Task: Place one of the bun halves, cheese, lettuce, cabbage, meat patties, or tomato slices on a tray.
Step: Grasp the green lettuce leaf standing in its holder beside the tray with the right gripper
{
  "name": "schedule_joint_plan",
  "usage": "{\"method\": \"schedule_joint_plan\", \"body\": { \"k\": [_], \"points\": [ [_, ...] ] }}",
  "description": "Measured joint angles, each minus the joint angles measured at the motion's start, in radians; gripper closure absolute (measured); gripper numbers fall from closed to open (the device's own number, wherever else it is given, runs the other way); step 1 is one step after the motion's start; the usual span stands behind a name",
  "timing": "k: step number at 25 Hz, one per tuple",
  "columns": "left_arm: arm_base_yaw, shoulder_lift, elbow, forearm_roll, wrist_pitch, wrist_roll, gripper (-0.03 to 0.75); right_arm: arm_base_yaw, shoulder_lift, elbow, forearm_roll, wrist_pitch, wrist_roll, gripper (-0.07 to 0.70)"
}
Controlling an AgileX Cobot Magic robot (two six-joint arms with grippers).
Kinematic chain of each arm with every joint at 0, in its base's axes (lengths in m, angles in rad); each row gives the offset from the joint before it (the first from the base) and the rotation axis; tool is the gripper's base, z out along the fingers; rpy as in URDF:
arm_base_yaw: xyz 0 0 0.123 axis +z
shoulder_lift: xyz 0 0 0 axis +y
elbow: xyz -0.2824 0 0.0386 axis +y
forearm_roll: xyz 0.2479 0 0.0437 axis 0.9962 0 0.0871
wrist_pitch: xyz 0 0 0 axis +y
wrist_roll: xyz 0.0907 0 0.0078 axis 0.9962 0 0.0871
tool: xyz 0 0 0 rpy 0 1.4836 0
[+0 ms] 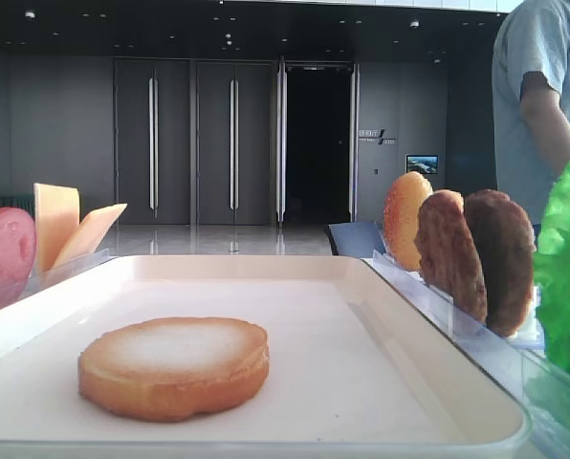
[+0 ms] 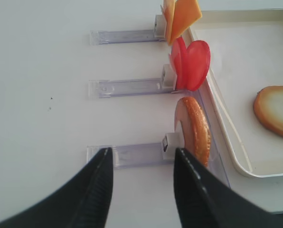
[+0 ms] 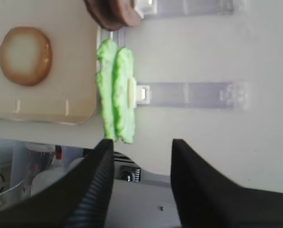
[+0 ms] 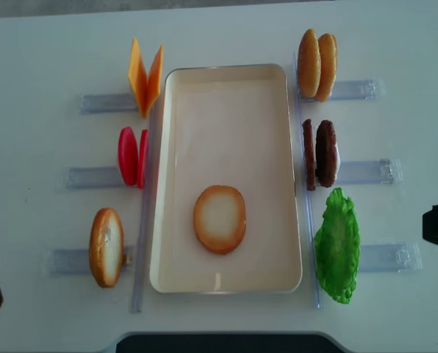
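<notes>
Between the right gripper (image 3: 140, 183) fingers sits nothing but bare table; the jaws stand parted and empty, and just ahead of the tips stands the lettuce (image 3: 115, 90), upright on edge in its clear rack (image 3: 189, 94). Beyond the leaf, off to one side, lies the tray (image 3: 80, 102) with one bun half (image 3: 26, 55) flat on it, pale face up (so one piece is already placed). My read: the next pick is still to come, and lettuce looks the likely target. That calls for advancing until the fingers straddle the thin leaf, then closing gently.

Over at the left gripper (image 2: 141, 187), jaws likewise apart and empty, with another bun half (image 2: 197, 129) just ahead in its rack, tomato slices (image 2: 193, 64) and cheese (image 2: 182, 16) farther out.

Both arms are barely visible from overhead, cut off at the edges. Meat patties (image 3: 112, 12) are cropped at the wrist view's edge.
</notes>
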Motion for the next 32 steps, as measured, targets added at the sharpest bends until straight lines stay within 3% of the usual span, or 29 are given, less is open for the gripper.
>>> {"method": "schedule_joint_plan", "body": {
  "k": [6, 11, 19, 32],
  "points": [
    [0.0, 0.0, 0.0, 0.0, 0.0, 0.0, 0.395, 0.31, 0.04, 0.0, -0.102, 0.001, 0.246, 0.352],
    [0.0, 0.0, 0.0, 0.0, 0.0, 0.0, 0.408, 0.478, 0.164, 0.0, -0.2, -0.026, 0.35, 0.349],
    [0.0, 0.0, 0.0, 0.0, 0.0, 0.0, 0.409, 0.495, 0.252, 0.0, -0.22, -0.12, 0.361, 0.22],
    [0.0, 0.0, 0.0, 0.0, 0.0, 0.0, 0.409, 0.405, 0.41, 0.0, -0.233, -0.263, 0.318, 0.208]
  ]
}}
